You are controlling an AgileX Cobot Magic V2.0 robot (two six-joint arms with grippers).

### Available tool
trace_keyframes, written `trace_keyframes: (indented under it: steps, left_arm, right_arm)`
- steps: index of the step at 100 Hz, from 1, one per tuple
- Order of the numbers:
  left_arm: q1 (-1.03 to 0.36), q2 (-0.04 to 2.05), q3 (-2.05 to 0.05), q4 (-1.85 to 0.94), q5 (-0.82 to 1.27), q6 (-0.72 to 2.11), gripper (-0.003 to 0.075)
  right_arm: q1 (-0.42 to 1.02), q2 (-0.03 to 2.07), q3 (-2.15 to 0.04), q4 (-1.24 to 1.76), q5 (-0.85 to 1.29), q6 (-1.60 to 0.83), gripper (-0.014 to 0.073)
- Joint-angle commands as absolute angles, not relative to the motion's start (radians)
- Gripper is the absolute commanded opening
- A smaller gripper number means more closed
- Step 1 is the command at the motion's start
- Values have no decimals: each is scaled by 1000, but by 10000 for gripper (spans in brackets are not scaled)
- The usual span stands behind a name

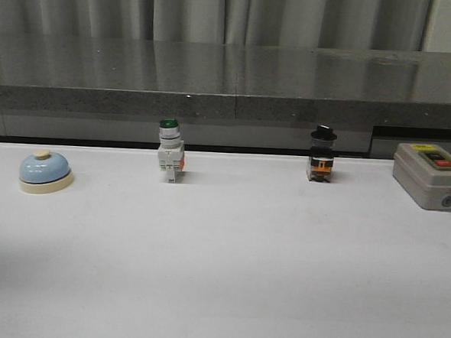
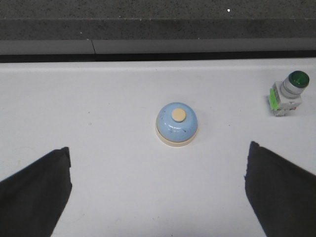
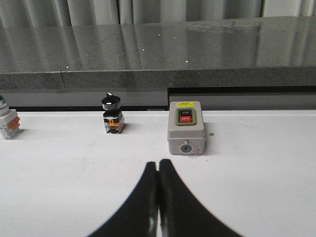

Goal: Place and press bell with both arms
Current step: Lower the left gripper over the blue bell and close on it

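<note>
The light-blue bell (image 1: 45,172) with a cream base and cream button stands on the white table at the far left. In the left wrist view the bell (image 2: 177,124) sits ahead of my left gripper (image 2: 158,158), which is wide open and empty, its two black fingers far apart on either side. My right gripper (image 3: 158,165) is shut and empty, its fingertips pressed together over bare table in front of the grey box. Neither arm shows in the front view.
A green-capped white pushbutton (image 1: 170,152) stands at the back left of centre, also in the left wrist view (image 2: 287,94). A black-knob switch (image 1: 321,154) stands right of centre. A grey box with a red button (image 1: 432,175) sits at the far right. A dark counter (image 1: 230,93) runs behind the table.
</note>
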State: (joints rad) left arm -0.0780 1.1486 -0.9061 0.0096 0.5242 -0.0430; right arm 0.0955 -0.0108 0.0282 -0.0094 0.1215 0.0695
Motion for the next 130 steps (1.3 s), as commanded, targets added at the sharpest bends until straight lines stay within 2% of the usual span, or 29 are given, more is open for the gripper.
trace_keyframes:
  steps: [1,29,66,130]
  left_arm:
    - [-90,1180,-974,0,449,-41,667]
    - [-164,1462,-1164,0,452,-16,667]
    - [-164,1776,-1395,28,508,-16,667]
    - [-158,1981,-1420,34,545,-16,662]
  right_arm:
    - [89,-25,13,-22,34,62,-60]
    - [89,-25,13,-22,34,62,-60]
    - [89,-25,13,-22,34,62,-60]
    - [89,-25,13,-22,34,62,-60]
